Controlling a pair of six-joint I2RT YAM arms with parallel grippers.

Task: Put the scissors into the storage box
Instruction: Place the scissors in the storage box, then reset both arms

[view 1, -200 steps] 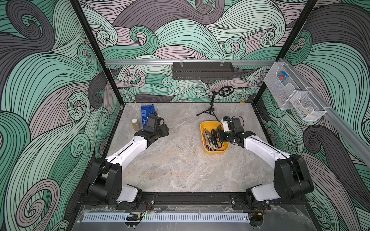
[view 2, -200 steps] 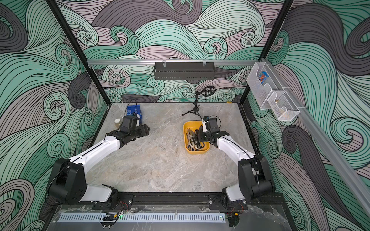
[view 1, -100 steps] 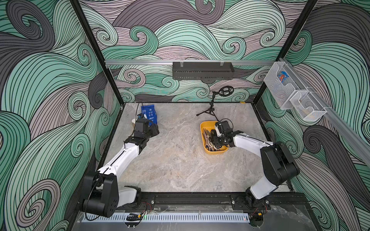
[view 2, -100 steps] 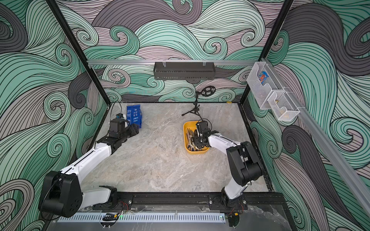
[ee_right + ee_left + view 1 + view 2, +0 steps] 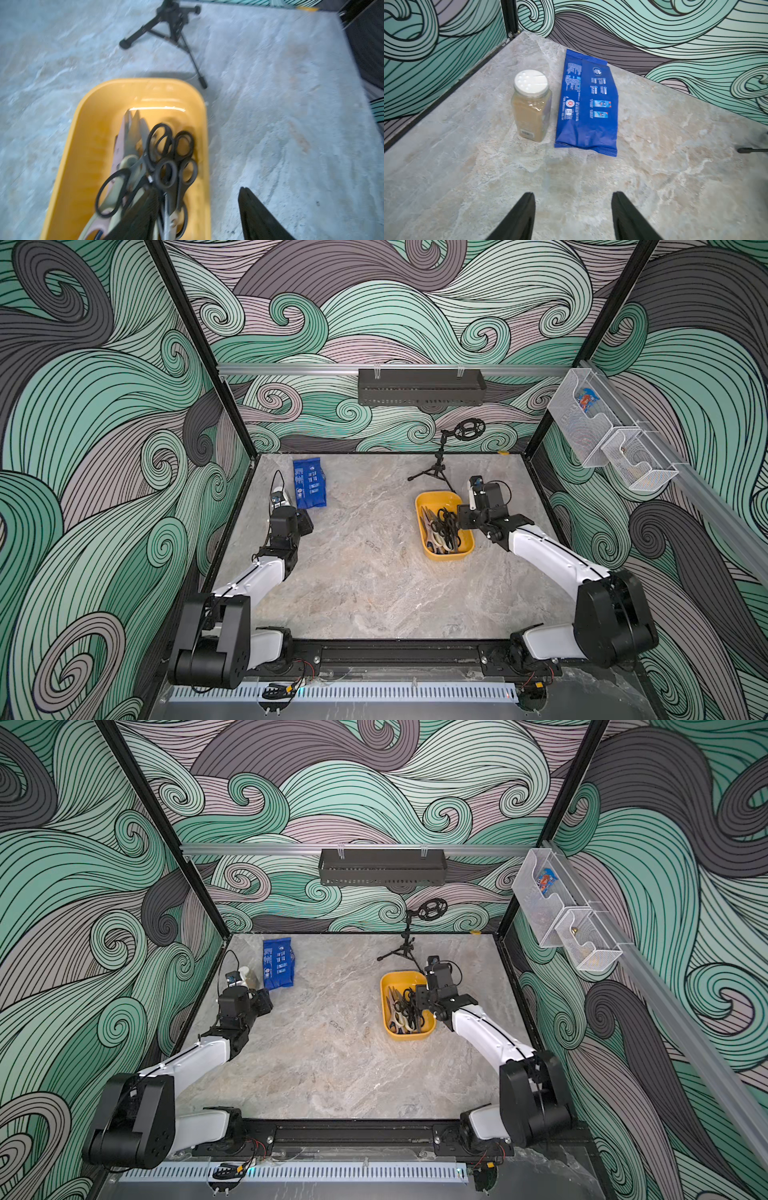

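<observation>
The mustard-yellow storage box (image 5: 436, 497) (image 5: 400, 979) (image 5: 99, 116) sits on the table right of centre. Several scissors (image 5: 443, 529) (image 5: 405, 1011) (image 5: 166, 162) lie piled inside it, mostly black-handled, with cream and pink handles beneath. My right gripper (image 5: 460, 522) (image 5: 420, 1000) (image 5: 197, 189) is open and straddles the box's right wall. One finger (image 5: 143, 214) hangs over the scissors and the other (image 5: 255, 212) is outside over the table; nothing is between them. My left gripper (image 5: 305, 523) (image 5: 264, 1002) (image 5: 572, 193) is open and empty, low over bare table at the far left.
A blue packet (image 5: 309, 488) (image 5: 278, 966) (image 5: 588, 104) and a white-capped spice jar (image 5: 531, 108) (image 5: 248, 978) lie ahead of the left gripper by the left wall. A small black tripod (image 5: 436, 468) (image 5: 172, 25) stands behind the box. A dark tray (image 5: 419, 387) and wire baskets (image 5: 602, 431) hang on the walls.
My right gripper has gone from shut to open at the box's right side. The left arm has swung left and now faces the blue packet and jar.
</observation>
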